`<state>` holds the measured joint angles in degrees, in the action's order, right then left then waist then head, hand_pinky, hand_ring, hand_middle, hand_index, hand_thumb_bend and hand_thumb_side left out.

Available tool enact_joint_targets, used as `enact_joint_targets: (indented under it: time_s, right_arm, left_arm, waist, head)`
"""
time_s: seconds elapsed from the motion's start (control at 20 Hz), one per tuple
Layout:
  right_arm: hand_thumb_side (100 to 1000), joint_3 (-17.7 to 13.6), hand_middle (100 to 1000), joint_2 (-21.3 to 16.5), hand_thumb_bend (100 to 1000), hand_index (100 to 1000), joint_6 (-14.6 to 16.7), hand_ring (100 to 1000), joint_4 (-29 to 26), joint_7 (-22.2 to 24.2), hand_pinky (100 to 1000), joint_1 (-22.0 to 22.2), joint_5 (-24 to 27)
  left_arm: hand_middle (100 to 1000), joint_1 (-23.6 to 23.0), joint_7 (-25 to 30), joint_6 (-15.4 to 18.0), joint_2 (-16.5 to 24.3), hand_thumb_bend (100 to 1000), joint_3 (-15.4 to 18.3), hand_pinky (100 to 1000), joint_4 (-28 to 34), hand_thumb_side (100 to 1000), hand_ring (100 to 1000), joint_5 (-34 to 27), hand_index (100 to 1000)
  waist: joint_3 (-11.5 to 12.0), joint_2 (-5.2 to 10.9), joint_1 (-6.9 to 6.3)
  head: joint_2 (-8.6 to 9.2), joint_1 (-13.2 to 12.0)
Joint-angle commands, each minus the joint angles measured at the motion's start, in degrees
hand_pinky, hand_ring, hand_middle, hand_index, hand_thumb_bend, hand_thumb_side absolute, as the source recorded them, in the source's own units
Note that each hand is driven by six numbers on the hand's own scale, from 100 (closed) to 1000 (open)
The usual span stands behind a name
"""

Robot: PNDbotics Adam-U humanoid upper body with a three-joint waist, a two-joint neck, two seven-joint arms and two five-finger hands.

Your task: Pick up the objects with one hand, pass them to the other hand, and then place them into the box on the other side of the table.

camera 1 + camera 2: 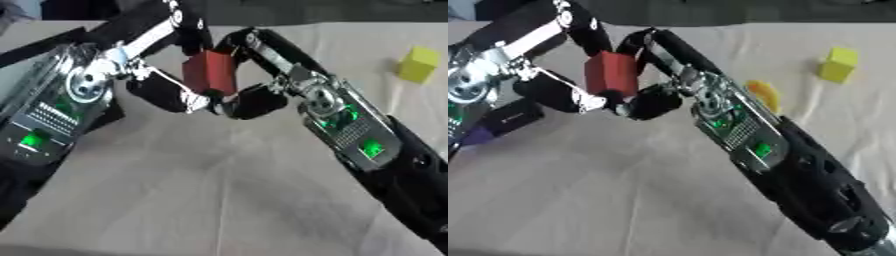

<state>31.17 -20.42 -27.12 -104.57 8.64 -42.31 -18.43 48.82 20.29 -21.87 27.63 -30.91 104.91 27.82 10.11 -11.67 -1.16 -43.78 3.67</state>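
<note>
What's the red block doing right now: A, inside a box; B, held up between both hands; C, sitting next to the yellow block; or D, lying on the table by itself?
B: the red block sits above the cloth with fingers of the left hand and the right hand closed around it, far from the yellow block.

Pale beige worktop [219, 200], cloth-covered, faintly creased, running back to a dark far edge. Yellow block [417, 64] resting on it at the far right, well apart from everything else. Orange, curved object [765, 95] lying on it nearer the middle, partly hidden behind an arm in the right eye view. Small black item [511, 116] and a purple one [476, 136] touching it, on the left side.
</note>
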Motion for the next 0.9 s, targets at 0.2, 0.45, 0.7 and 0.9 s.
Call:
enact_joint_targets:
  time_s: [0.2,0.45,0.7,0.9]
  right_arm:
    - [272,-0.4,695,-0.4,542,762,1.6,700,-1.2,0.7,843,-0.8,-1.2]
    - [351,-0.6,747,-0.7,599,804,4.0,749,-1.3,2.1,860,-0.7,-2.4]
    - [383,-0.8,764,-0.8,639,827,5.4,768,-1.1,2.9,868,-0.7,-4.0]
    - [397,-0.9,772,-0.8,659,836,5.3,776,-0.9,2.8,870,-0.5,-5.2]
  left_arm:
    - [399,0.8,0.2,0.2,1.0,391,0.9,683,0.6,100,510,0.9,435]
    - [383,0.6,0.8,0.3,1.2,401,1.1,680,0.8,100,502,1.4,421]
    - [377,0.5,1.2,0.3,1.3,402,1.2,679,1.0,100,501,1.5,415]
    - [374,0.2,1.7,0.3,1.5,402,1.4,678,1.4,100,501,1.4,412]
  waist:
    - [-0.1,1.96,-0.60]
    - [-0.1,1.96,-0.58]
    - [-0.2,1.95,-0.53]
    - [-0.2,1.88,-0.56]
  head:
    - [-0.33,-0.3]
    - [-0.33,-0.5]
    - [-0.33,-0.5]
    - [-0.33,-0.7]
